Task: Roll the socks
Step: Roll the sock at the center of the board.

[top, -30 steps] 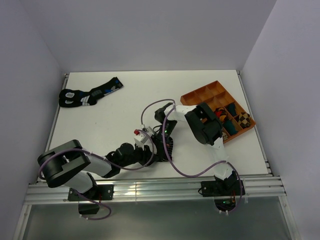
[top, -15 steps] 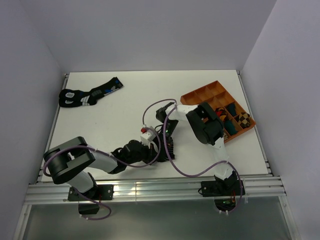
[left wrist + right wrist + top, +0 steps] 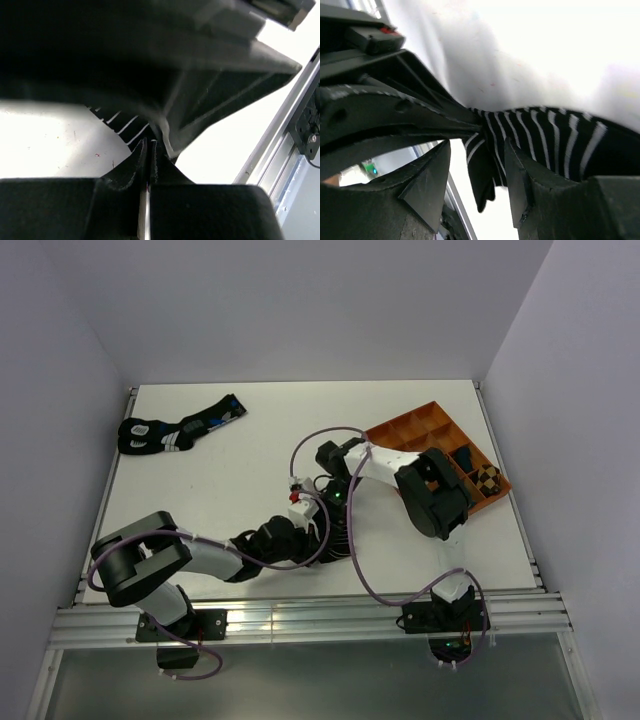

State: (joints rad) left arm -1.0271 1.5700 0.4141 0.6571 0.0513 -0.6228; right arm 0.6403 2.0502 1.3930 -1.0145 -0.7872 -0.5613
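White flat table [image 3: 220, 470], tall white walls round it. Orange plastic compartment tray [image 3: 400, 427] at the right edge, rolled bundles inside. Pair of black socks with blue and white marks [image 3: 180, 428] far left, well apart from the action.

Both arms meet mid-table over the short black ankle sock with thin white stripes [image 3: 545, 135], which lies there bunched. Long argyle sock not made out in any view.

Left gripper [image 3: 150, 150] clamped tight, pinching a thin edge of that sock. Right gripper [image 3: 477, 165] half open, fingers either side of a hanging fold, gripping nothing.

Sock looks light, limp and stretchy, and will sag and unroll. Best hold judged: cuff or toe edge, pinched through both layers.
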